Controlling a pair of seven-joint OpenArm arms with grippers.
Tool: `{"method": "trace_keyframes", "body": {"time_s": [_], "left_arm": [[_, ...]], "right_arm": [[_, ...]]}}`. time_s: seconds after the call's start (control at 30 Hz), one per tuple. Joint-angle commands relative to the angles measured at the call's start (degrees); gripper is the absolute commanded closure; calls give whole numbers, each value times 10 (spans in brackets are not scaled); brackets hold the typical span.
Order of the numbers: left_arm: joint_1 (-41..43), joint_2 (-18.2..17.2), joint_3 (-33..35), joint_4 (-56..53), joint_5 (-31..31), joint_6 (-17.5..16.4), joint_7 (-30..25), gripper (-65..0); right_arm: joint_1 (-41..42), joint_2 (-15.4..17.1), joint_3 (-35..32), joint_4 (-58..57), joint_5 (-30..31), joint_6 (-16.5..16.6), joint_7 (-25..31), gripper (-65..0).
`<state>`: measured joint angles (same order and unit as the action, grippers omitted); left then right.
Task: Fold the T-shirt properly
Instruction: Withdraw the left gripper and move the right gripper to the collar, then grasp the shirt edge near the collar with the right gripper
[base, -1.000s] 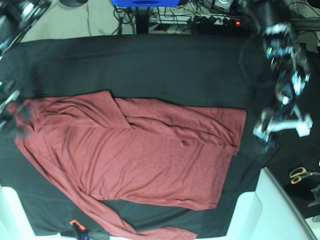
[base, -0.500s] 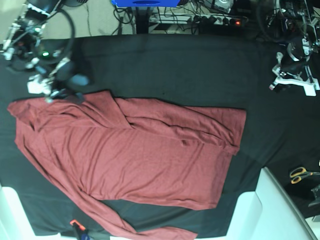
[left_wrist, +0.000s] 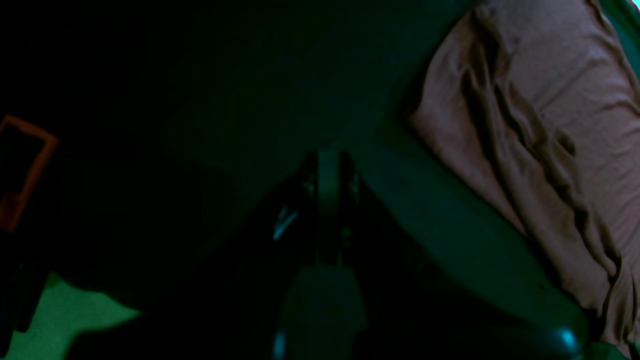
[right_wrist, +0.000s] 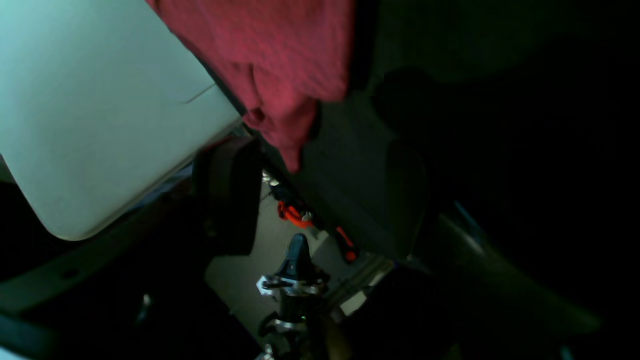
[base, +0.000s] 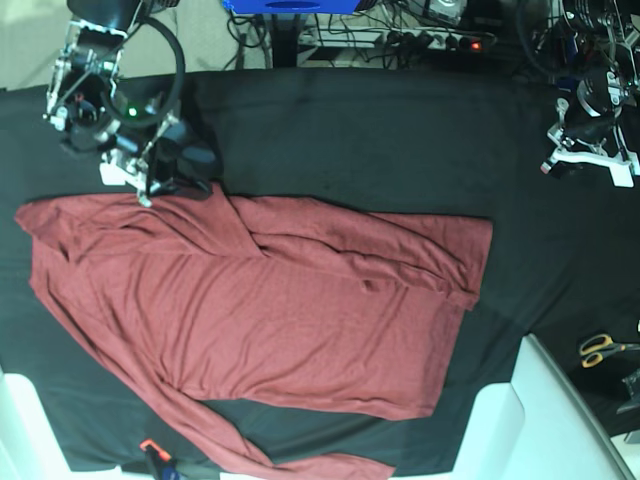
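One long-sleeved shirt (base: 260, 310) is found spread flat on the black table cloth (base: 350, 140), with one sleeve laid across the chest and the other trailing toward the near edge. Folding is judged to be at an early step. The left gripper (base: 585, 160) is held together, empty, far right. The right gripper (base: 150, 175), just beside the shirt's far-left edge, is held part open. A grasp of that edge is called for next.

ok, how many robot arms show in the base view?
2. One arm at top left, over the shirt's upper edge; the other arm at top right, off the shirt.
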<state>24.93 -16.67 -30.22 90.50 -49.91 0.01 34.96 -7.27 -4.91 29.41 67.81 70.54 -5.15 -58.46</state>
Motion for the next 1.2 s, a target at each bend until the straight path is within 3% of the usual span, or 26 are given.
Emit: {"method": "trace_keyframes", "body": {"time_s": [0.0,0.33,0.53,0.97,1.1,1.17], "left_arm": [[2,-9,-7,11,-6,-3,-11,0],[10,-4,-61,11,-6,-4,-9,0],[11,-4,-67,9,-6,-4,-9,0],[11,-4,-65,7,-6,-4,-9,0],[11,-4,-64,6,-6,-4,-9,0],[11,-4,-64,6,-6,-4,-9,0]], "right_arm": [[10,3,3,-3,13,4,-6,-368],[52,15,0,-96,13,7,19,-359],[63,15,1,-99,13,7,20,-191],[70,30,4,-99,15,7,18,-165],[70,28,3,-99,16,7,14,-51],[70,27,3,-99,16,7,14,-36]]}}
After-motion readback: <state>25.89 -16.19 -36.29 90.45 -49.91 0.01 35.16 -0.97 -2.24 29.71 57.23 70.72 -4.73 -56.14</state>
